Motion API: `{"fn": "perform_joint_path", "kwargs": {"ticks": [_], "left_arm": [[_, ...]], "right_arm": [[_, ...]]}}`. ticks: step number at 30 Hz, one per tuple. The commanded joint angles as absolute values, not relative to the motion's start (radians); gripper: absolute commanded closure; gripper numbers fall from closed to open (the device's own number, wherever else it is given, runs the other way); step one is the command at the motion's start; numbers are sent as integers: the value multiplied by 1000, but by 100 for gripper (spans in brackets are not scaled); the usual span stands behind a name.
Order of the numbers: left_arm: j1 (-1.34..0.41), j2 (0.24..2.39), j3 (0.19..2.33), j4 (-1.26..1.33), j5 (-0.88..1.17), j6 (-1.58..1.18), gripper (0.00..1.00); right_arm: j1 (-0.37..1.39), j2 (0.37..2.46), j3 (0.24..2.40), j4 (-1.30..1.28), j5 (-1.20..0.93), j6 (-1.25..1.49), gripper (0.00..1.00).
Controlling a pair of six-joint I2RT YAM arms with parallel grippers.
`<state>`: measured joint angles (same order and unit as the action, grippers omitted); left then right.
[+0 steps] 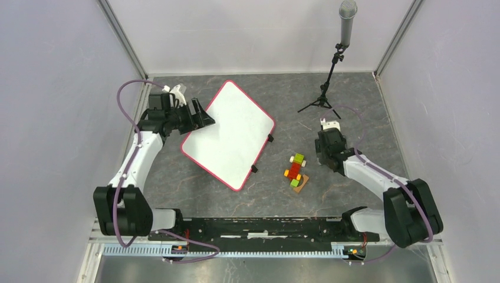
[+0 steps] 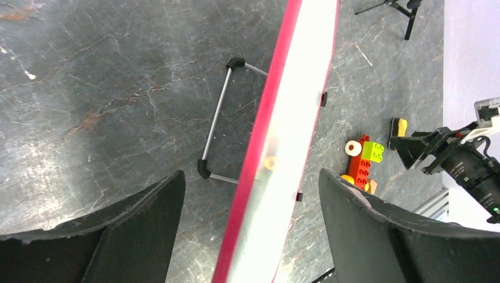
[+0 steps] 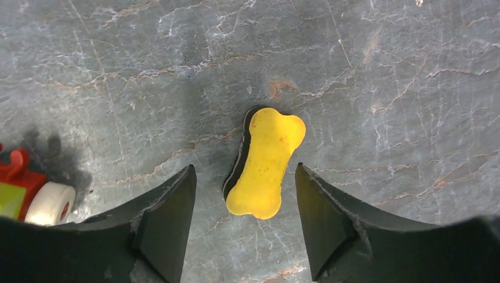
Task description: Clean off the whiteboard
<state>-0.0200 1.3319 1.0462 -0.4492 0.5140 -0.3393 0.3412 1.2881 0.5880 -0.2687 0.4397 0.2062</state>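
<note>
The large flat rectangular whiteboard [image 1: 229, 134] has a white face inside a thin red-pink rim, with small black clips on the edge toward the table's right side. The stone-patterned tabletop [image 1: 354, 94] is dark grey, veined pale, with rusty flecks. The small bone-shaped pad [image 3: 264, 162] is yellow over black. The plastic brick toy [image 1: 295, 170] mixes red, lime green, yellow and white.

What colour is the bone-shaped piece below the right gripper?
The piece is yellow with a black underlayer, clearest in the right wrist view.
</note>
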Motion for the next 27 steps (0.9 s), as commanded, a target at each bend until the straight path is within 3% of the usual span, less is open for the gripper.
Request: {"fn": "perform_joint_path", "kwargs": {"ticks": [1,6,7,8,14,20,27], "left_arm": [[-24,1232,1048,-444,448,-324,10],[-37,1140,1130,-530,389,-325,7],[-37,1110,1148,-549,377,-331,7],[-36,1071,1169,-562,372,-338,6],[-40,875,1269,-519,511,-487,2],[-41,739,1256,-188,726,-727,0],[-43,608,1336,-117,782,-694,0]], "right_arm": [[344,1178,649,-315,402,186,28],[394,986,754,-454,361,170,18],[397,931,777,-471,319,159,14],[397,885,800,-483,279,151,3],[396,672,1022,-561,168,113,2],[397,586,1246,-607,96,71,2],[397,429,1285,-519,175,48,2]]}}
